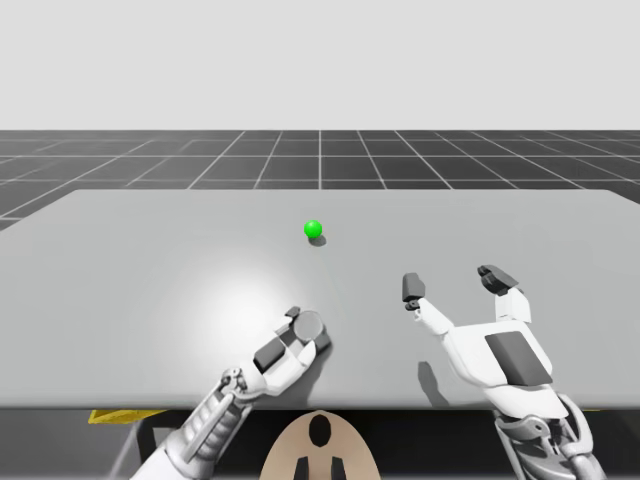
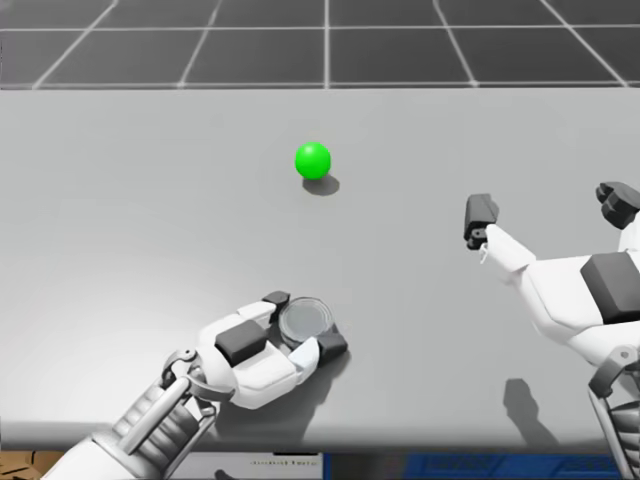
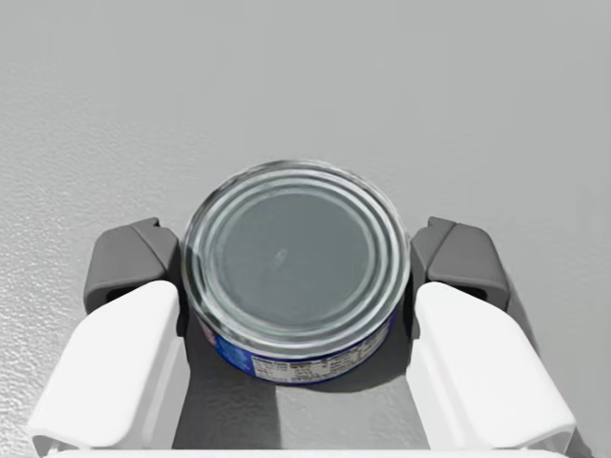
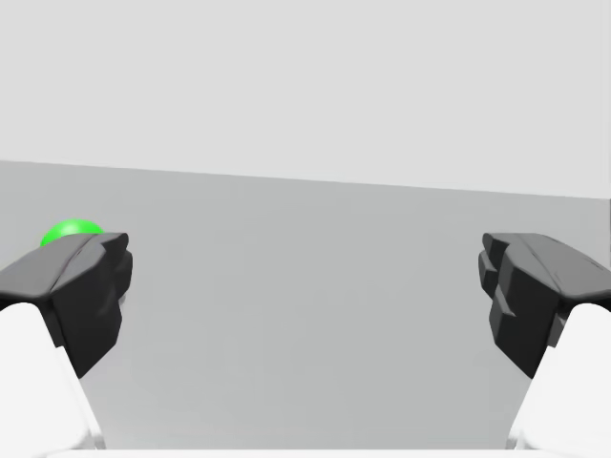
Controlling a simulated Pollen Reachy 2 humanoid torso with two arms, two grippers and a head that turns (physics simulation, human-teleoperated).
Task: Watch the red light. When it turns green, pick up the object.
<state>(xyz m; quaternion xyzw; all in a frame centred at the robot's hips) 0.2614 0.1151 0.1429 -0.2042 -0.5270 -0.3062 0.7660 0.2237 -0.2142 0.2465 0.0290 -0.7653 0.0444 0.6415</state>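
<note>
— What is my left gripper (image 2: pixel 303 323) doing?

— It is closed around a flat round can (image 3: pixel 291 262). The dark pads (image 3: pixel 134 262) touch the can's wall from both sides. The can has a ribbed silver lid facing up and a blue band around its side.

— Where is that on the table (image 1: pixel 150 250)?

— Near the near edge, slightly left of the middle. I cannot tell whether the can is resting on the surface or raised off it.

— And the light?

— The green light (image 1: pixel 313 229), a small ball, sits around the table's middle, well beyond the can towards the far edge.

— My right gripper (image 1: pixel 452 284)?

— It hangs above the table by the near edge on the right, fingers spread wide with nothing between them. The green light is beyond its left fingertip.
</note>
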